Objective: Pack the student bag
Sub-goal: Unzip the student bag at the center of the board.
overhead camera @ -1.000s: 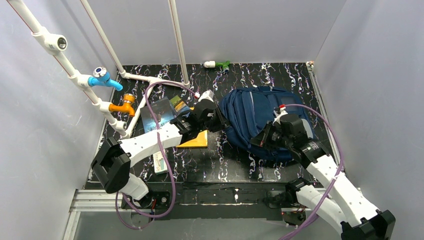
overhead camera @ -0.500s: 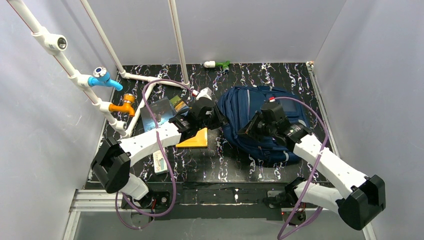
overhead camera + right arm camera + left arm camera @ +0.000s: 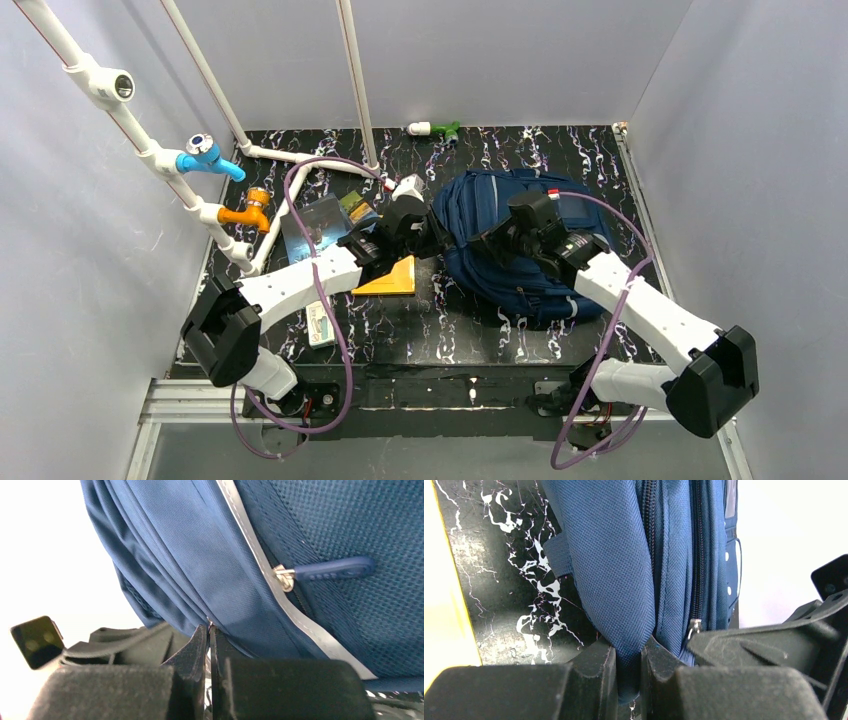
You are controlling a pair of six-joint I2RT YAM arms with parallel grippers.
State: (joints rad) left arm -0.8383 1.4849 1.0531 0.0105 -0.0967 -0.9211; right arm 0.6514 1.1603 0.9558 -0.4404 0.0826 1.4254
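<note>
Left gripper clamped on a fabric fold of the student bag, which lies on the table right of centre, right gripper pinched on its zipper pull; that shallow bite could slip under pull, bag dragging instead of opening

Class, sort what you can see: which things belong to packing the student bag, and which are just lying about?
Part of the job:
- student bag, nipped by the left pincer and the right pincer
- probably for packing: yellow book, shiny blue packet, small white device

Just lying about:
- white pipes
- blue tap
- orange tap
- green fitting at the back
</note>
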